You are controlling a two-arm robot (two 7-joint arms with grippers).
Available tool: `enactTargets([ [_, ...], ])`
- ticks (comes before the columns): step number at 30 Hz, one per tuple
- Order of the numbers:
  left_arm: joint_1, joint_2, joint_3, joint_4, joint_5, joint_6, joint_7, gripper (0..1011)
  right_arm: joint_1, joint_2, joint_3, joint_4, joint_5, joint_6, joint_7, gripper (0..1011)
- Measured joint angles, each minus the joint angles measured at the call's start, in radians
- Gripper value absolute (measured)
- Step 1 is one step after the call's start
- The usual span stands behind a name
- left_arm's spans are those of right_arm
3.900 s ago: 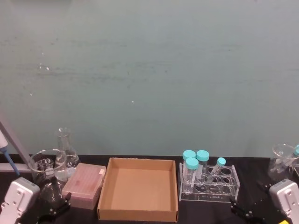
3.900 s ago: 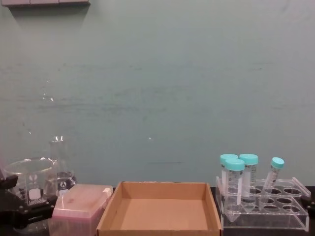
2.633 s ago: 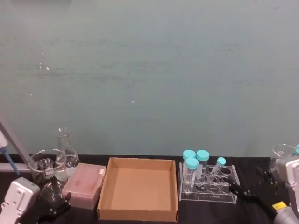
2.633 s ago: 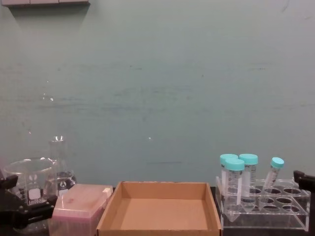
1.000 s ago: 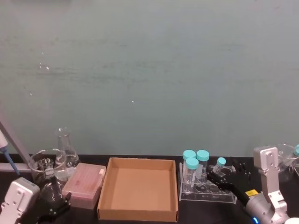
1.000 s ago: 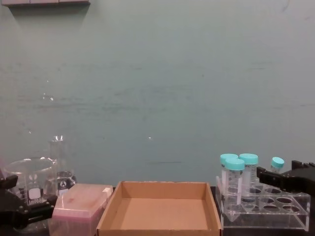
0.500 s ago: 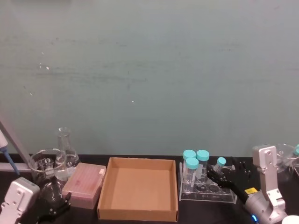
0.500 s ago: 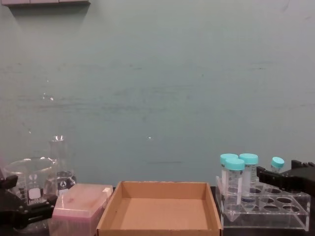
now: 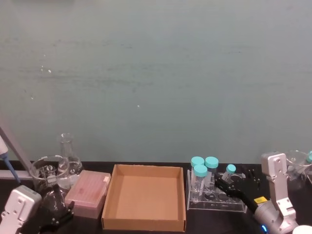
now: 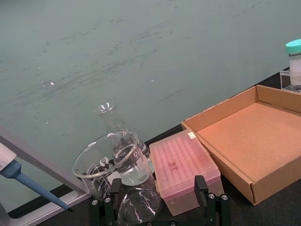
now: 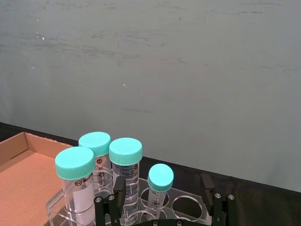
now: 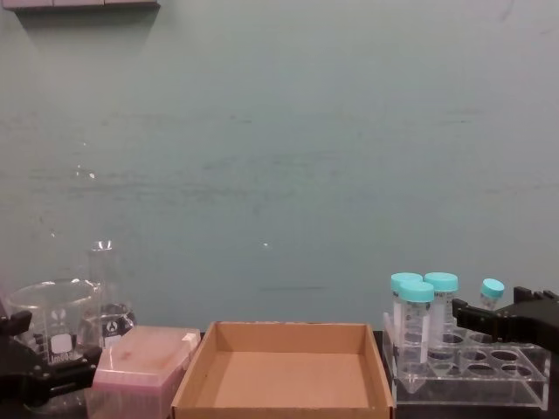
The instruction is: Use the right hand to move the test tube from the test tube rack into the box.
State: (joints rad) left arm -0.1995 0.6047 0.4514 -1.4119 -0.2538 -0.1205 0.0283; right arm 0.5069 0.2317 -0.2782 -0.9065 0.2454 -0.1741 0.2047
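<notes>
The slim test tube (image 9: 229, 171) with its small teal cap leans in the clear test tube rack (image 9: 234, 205), at the back right of the wider teal-capped tubes (image 9: 200, 173). My right gripper (image 9: 224, 184) is at the rack, open. In the right wrist view the tube (image 11: 160, 181) stands between the two black fingers (image 11: 119, 187) without touching them. From the chest the right gripper (image 12: 491, 316) sits just below the tube's cap (image 12: 492, 289). The brown cardboard box (image 9: 144, 219) lies empty to the left of the rack. My left gripper (image 10: 157, 207) is parked at the near left, open.
A pink plastic box (image 9: 88, 193) lies left of the cardboard box, with a beaker (image 9: 47, 171) and an Erlenmeyer flask (image 9: 68, 155) near it. Another beaker (image 9: 296, 165) stands at the far right. A teal wall rises behind the table.
The right arm has come up from the lower right to the rack, and its open fingers now stand on either side of the slim tube. The tube, the rack, the box and the left arm have stayed put.
</notes>
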Motion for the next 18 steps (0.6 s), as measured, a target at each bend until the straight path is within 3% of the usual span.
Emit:
enactTargets([
  [7, 0.000, 0.000, 0.000, 0.000, 0.000, 0.000, 0.000, 1000, 0.000, 0.001, -0.001, -0.002, 0.003, 0.001, -0.001, 992],
  [18, 0.000, 0.000, 0.000, 0.000, 0.000, 0.000, 0.000, 1000, -0.001, 0.002, -0.002, -0.003, 0.005, 0.003, -0.001, 734],
])
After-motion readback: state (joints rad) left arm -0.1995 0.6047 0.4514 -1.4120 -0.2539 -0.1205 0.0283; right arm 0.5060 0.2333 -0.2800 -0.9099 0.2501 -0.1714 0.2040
